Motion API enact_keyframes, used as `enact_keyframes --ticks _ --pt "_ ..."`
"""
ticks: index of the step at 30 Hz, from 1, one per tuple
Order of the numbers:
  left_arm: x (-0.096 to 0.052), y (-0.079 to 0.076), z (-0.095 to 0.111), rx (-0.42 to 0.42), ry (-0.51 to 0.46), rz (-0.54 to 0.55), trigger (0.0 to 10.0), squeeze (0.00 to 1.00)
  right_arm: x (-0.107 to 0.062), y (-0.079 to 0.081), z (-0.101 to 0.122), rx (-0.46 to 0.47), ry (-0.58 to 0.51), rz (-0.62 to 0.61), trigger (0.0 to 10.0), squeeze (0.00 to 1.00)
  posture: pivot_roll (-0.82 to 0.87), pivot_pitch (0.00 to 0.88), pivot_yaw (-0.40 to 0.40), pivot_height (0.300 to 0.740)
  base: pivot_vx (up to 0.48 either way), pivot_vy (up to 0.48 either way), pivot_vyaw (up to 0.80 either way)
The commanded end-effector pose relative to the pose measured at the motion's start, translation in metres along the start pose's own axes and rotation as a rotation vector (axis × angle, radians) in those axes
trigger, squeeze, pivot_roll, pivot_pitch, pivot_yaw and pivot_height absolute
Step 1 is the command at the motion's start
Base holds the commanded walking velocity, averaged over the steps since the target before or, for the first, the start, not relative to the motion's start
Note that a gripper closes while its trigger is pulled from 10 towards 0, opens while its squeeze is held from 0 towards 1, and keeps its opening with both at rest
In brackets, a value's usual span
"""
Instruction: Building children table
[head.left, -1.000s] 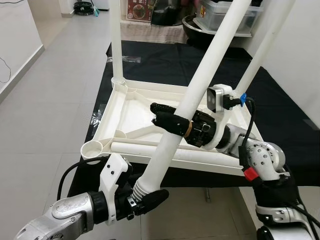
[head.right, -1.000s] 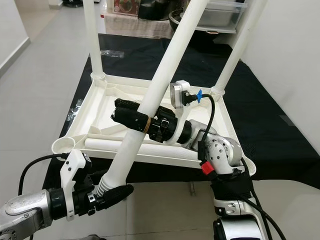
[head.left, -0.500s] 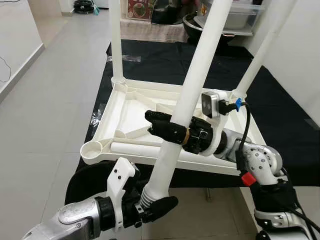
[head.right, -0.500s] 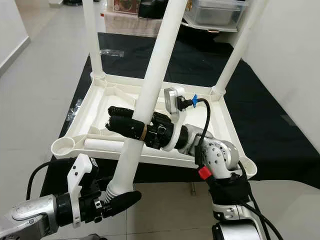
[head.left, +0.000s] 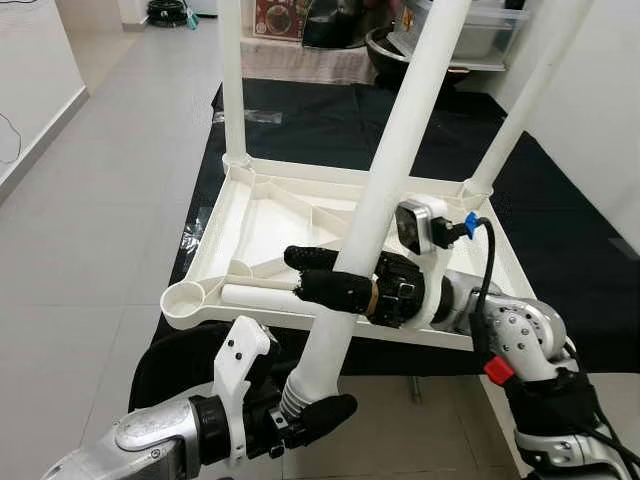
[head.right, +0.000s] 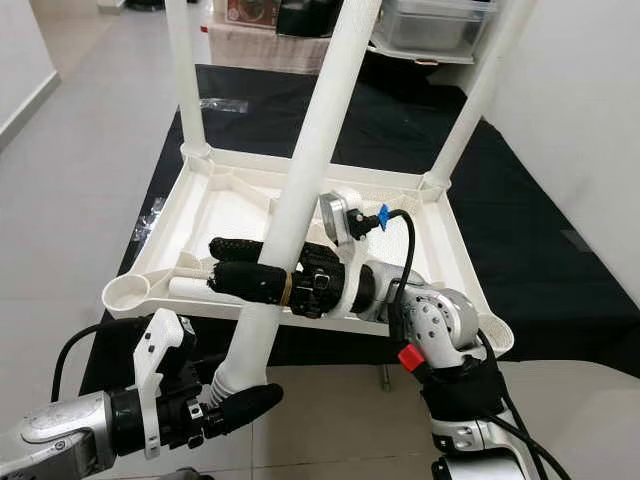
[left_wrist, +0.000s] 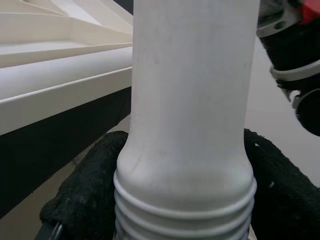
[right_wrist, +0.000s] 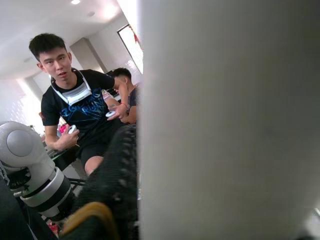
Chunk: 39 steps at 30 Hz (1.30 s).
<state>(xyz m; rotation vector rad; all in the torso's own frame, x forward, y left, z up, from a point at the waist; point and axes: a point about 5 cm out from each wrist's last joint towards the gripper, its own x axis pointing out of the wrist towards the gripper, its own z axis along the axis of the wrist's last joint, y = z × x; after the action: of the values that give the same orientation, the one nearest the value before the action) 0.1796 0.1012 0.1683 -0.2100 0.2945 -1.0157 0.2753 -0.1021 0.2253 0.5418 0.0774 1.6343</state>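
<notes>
While two legs already stand in the far corners of the upturned table top (head.left: 262, 215), the table is perhaps half built. The third leg (head.left: 385, 190) is in the air over the near edge, tilted, and both grippers are clenched around it: the left gripper (head.left: 305, 415) at its threaded end, the right gripper (head.left: 320, 282) higher on the shaft. The near-left corner socket (head.left: 188, 297) is empty, and another leg (head.left: 262, 296) lies loose inside the top. So two legs are left to screw in.

The left wrist view gives the thread (left_wrist: 185, 212) of the held leg between the black pads (left_wrist: 87, 192). In the right wrist view people (right_wrist: 77, 117) sit behind the robot, though this view is partly blocked, so the exact grip is hard to judge there.
</notes>
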Motion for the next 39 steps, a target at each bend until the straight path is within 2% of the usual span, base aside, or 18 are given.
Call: enact_keyframes --ticks 1,12,19,20,27,28,31,32,33,34,35,36,38,39 --pt "0.0 -0.002 -0.002 -0.002 0.014 0.001 10.0 0.0 0.0 0.003 -0.002 0.009 0.013 0.02 0.0 0.0 0.14 0.103 -0.095 0.74 0.0 0.0 0.0" --pt "-0.002 -0.002 -0.003 -0.01 0.021 0.005 10.0 0.0 0.0 0.004 -0.002 0.008 0.016 0.028 0.0 0.0 0.14 0.101 -0.092 0.74 0.0 0.0 0.0" --pt "-0.002 0.001 -0.01 -0.031 0.088 0.014 10.0 0.0 0.0 0.004 -0.002 0.016 0.011 0.026 0.0 0.0 0.14 0.101 -0.093 0.74 0.0 0.0 0.0" --pt "-0.002 0.0 -0.01 -0.034 0.089 0.005 10.0 1.0 -0.001 0.004 -0.002 0.015 0.01 0.025 0.0 0.0 0.14 0.1 -0.094 0.74 0.0 0.0 0.0" --pt "-0.004 0.006 -0.015 -0.026 0.088 0.058 10.0 1.0 -0.006 -0.002 0.007 -0.012 -0.013 -0.017 0.0 0.0 0.14 0.093 -0.097 0.74 0.0 0.0 0.0" --pt "-0.005 0.009 -0.017 -0.028 0.091 0.086 10.0 0.71 -0.009 -0.005 0.011 -0.034 -0.02 -0.05 0.0 0.0 0.14 0.089 -0.098 0.74 0.0 0.0 0.0" --pt "-0.006 0.013 -0.019 -0.032 0.094 0.117 10.0 0.71 -0.013 -0.009 0.015 -0.059 -0.027 -0.087 0.0 0.0 0.14 0.089 -0.098 0.74 0.0 0.0 0.0" --pt "-0.009 0.016 -0.022 -0.039 0.101 0.138 10.0 0.0 -0.019 -0.017 0.022 -0.098 -0.045 -0.167 0.0 0.0 0.14 0.086 -0.102 0.74 0.0 0.0 0.0" --pt "-0.01 0.017 -0.024 -0.044 0.107 0.15 10.0 0.0 -0.024 -0.023 0.027 -0.122 -0.058 -0.221 0.0 0.0 0.14 0.086 -0.102 0.74 0.0 0.0 0.0" --pt "-0.01 0.017 -0.024 -0.044 0.107 0.15 10.0 0.0 -0.024 -0.023 0.027 -0.122 -0.058 -0.221 0.0 0.0 0.14 0.086 -0.102 0.74 0.0 0.0 0.0" --pt "-0.012 0.018 -0.028 -0.063 0.111 0.163 10.0 0.0 -0.031 -0.033 0.035 -0.168 -0.072 -0.328 3.3 0.0 0.14 0.083 -0.102 0.74 0.0 0.0 0.0" --pt "-0.014 0.018 -0.031 -0.077 0.113 0.171 10.0 0.0 -0.035 -0.039 0.041 -0.198 -0.081 -0.399 3.3 0.0 0.14 0.083 -0.102 0.74 0.0 0.0 0.0" --pt "-0.014 0.018 -0.033 -0.085 0.112 0.174 10.0 0.0 -0.037 -0.042 0.044 -0.213 -0.084 -0.434 3.3 0.0 0.14 0.083 -0.102 0.74 0.0 0.0 0.0" --pt "-0.015 0.015 -0.038 -0.083 0.124 0.174 10.0 0.0 -0.044 -0.05 0.056 -0.255 -0.142 -0.54 10.0 0.0 0.13 0.082 -0.102 0.74 0.0 0.0 0.0"
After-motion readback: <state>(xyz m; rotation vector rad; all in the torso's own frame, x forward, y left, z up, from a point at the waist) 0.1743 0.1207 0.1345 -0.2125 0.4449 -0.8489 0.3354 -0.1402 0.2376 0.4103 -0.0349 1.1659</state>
